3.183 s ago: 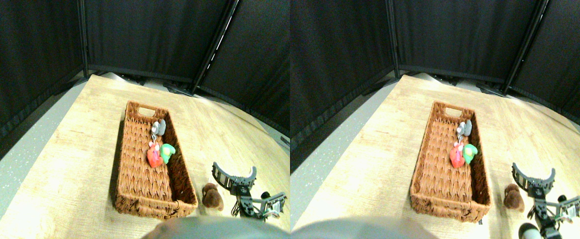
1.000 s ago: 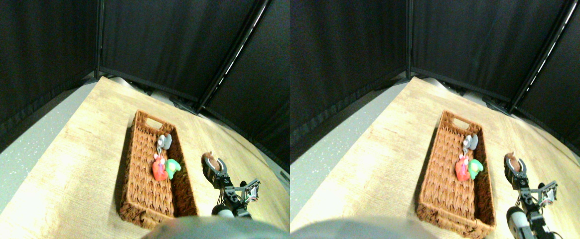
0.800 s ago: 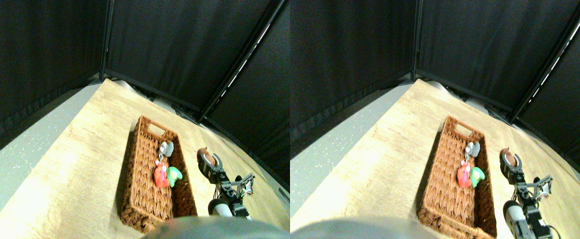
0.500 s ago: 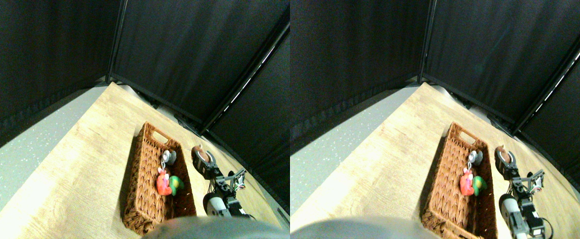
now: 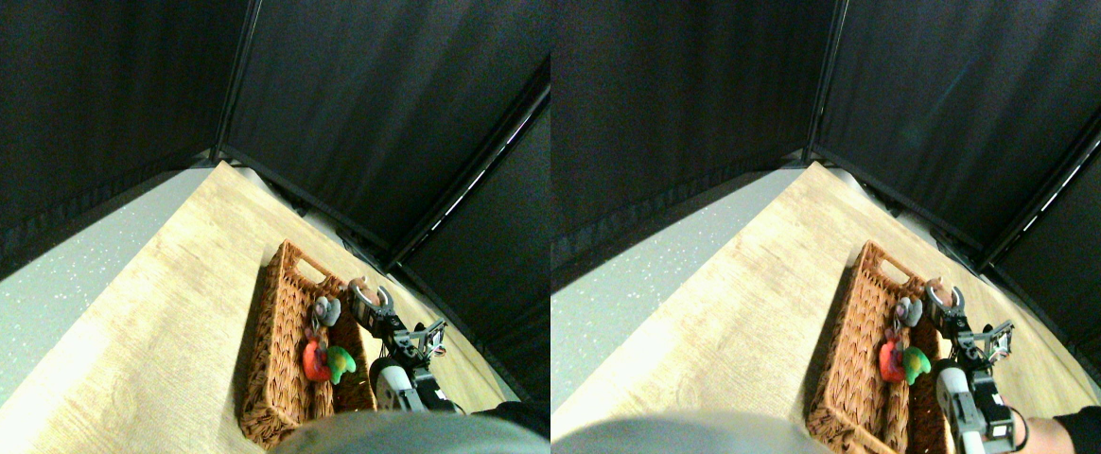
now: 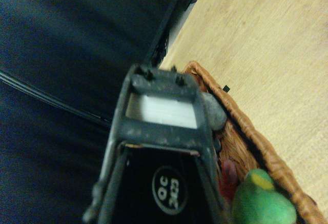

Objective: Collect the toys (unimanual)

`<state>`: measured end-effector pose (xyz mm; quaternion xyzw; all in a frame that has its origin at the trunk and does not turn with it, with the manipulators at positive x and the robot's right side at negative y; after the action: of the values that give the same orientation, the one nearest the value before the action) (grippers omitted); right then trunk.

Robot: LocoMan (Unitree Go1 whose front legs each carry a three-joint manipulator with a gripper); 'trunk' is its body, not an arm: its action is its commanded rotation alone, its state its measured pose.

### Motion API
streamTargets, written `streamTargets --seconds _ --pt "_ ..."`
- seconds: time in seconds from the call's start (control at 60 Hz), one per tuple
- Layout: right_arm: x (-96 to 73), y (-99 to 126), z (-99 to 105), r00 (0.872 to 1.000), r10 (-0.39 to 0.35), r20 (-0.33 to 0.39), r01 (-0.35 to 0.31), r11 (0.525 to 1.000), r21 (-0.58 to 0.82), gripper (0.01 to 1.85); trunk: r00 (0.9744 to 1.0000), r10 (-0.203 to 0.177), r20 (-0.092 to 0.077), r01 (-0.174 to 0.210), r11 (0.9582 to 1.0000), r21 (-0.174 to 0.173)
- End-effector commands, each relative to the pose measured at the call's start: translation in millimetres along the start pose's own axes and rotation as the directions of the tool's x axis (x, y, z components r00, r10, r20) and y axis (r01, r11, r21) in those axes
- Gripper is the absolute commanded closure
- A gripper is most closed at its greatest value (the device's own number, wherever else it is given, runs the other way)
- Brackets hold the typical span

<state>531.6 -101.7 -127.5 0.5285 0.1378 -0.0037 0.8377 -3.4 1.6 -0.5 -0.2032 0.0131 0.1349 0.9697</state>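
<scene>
Three small plush toys lie inside the long brown woven wicker basket [image 5: 271, 378], which stands on the pale wooden table [image 5: 182, 312]: a grey one [image 5: 327, 309], a red-pink one [image 5: 315, 360] and a green one [image 5: 340, 360]. The black two-jaw right gripper [image 5: 371, 298] is raised over the basket's wall on the manipulator's side, near the far end. A small brown plush toy [image 5: 366, 288] sits between its curved jaws, which are closed around it. The grey toy is just beside the gripper, toward the basket's inside. The red-pink and green toys touch each other and lie nearer to the robot than the gripper. In the wrist view the dark jaw frame [image 6: 161, 131] covers the middle, so the brown toy is hidden there; the green toy [image 6: 264, 201] and the basket's rim [image 6: 246, 124] show beside the frame. Black curtains [image 5: 342, 104] stand behind the gripper.
</scene>
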Motion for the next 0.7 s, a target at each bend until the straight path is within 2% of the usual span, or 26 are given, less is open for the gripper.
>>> streamTargets --seconds 0.017,0.1,0.15,0.3,0.367,0.4,0.5,0.567,0.583,0.65,0.7 --pt "-0.7 1 4 1.000 -0.005 -0.004 0.005 0.998 -0.066 0.85 0.9997 0.020 -0.015 -0.020 0.9998 0.000" --pt "-0.7 0 6 1.000 -0.012 0.006 0.012 0.999 -0.050 0.81 0.9997 0.019 -0.017 -0.019 0.9998 0.004" --pt "-1.4 -1 7 1.000 -0.009 0.014 0.010 0.999 -0.043 0.90 0.9997 0.015 -0.017 -0.015 0.9999 0.009" --pt "-1.1 -4 17 0.998 -0.007 0.057 0.009 0.999 -0.044 0.94 0.9998 -0.002 -0.021 0.002 0.9996 0.029" --pt "-1.3 -7 29 0.996 0.021 0.082 -0.015 0.998 -0.062 1.10 0.9996 -0.016 -0.025 0.017 0.9990 0.042" --pt "-4.1 -8 35 0.990 0.013 0.137 -0.004 0.998 -0.063 1.11 0.9994 -0.021 -0.028 0.023 0.9986 0.047" --pt "-8.1 -13 50 0.981 -0.004 0.195 0.010 1.000 -0.029 1.10 0.9985 -0.041 -0.036 0.044 0.9968 0.067" --pt "-13.8 -21 69 0.968 0.011 0.252 -0.001 0.999 -0.041 1.14 0.9974 -0.057 -0.043 0.061 0.9950 0.080" --pt "-16.0 -23 72 0.959 0.004 0.285 0.011 0.999 -0.049 1.13 0.9969 -0.064 -0.045 0.068 0.9941 0.085" --pt "-22.1 -29 86 0.947 0.007 0.322 0.008 0.999 -0.045 1.08 0.9950 -0.084 -0.054 0.090 0.9906 0.104" --pt "-29.3 -33 92 0.932 -0.008 0.363 0.021 0.999 -0.031 1.02 0.9938 -0.094 -0.059 0.100 0.9887 0.112"
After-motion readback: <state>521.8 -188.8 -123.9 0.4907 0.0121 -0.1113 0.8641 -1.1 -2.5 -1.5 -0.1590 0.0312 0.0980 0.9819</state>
